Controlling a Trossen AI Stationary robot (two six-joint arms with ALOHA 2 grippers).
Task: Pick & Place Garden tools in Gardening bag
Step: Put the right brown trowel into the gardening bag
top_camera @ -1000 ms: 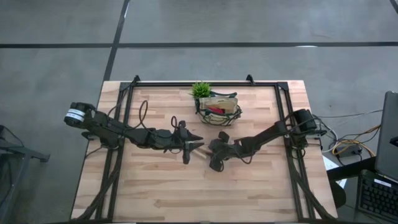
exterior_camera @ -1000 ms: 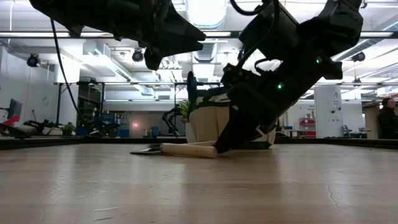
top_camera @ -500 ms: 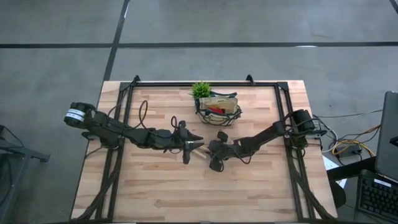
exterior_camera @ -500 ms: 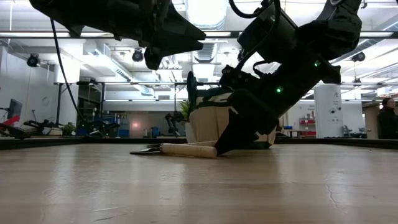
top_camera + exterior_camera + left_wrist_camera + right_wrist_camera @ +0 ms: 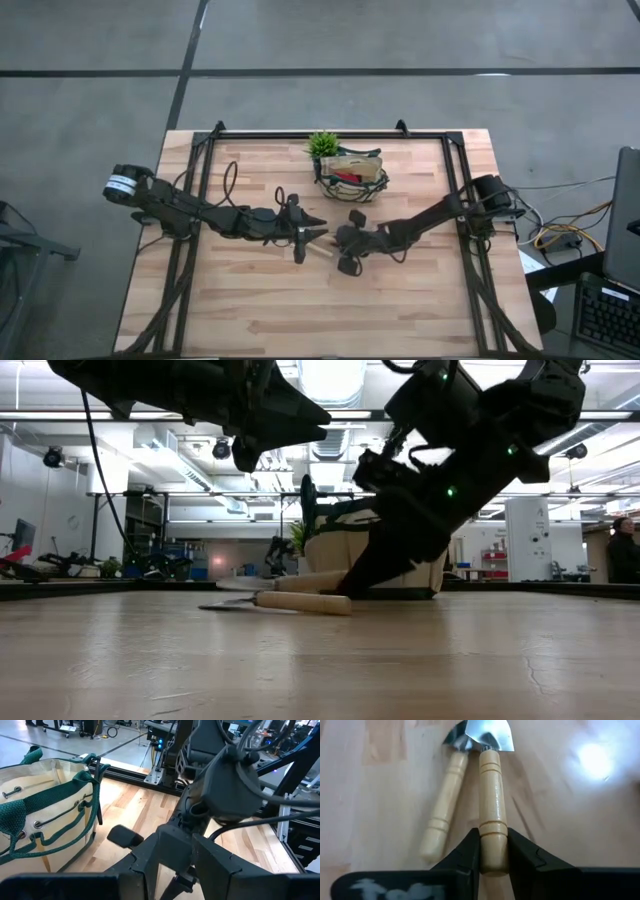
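Note:
Two garden tools with light wooden handles lie side by side at the table's middle. One trowel (image 5: 490,737) has my right gripper (image 5: 493,834) shut on its handle. The other tool (image 5: 442,815) lies flat on the table (image 5: 250,300) beside it. My left gripper (image 5: 303,238) hovers open just left of the tools, high above the wood in the low view, touching nothing. The beige gardening bag (image 5: 352,177) with green trim stands toward the far edge, with something red (image 5: 345,178) showing inside it. My right gripper pinches the trowel's wooden handle near its free end (image 5: 493,847) between its two fingers. The fingers lie along the handle, slanting down from the table's right. In the low view the handle (image 5: 310,581) hangs nearly level, just above the other tool (image 5: 300,603).
A small green plant (image 5: 322,145) stands right behind the bag at the far edge. A black frame (image 5: 455,190) runs along the table's sides and far edge. Bare wood stretches toward the near edge. A person (image 5: 625,550) stands far off in the room.
My right gripper has taken hold of the trowel's handle and risen a little. The trowel is lifted off the wood and now hangs just above the second tool, which has stayed on the table.

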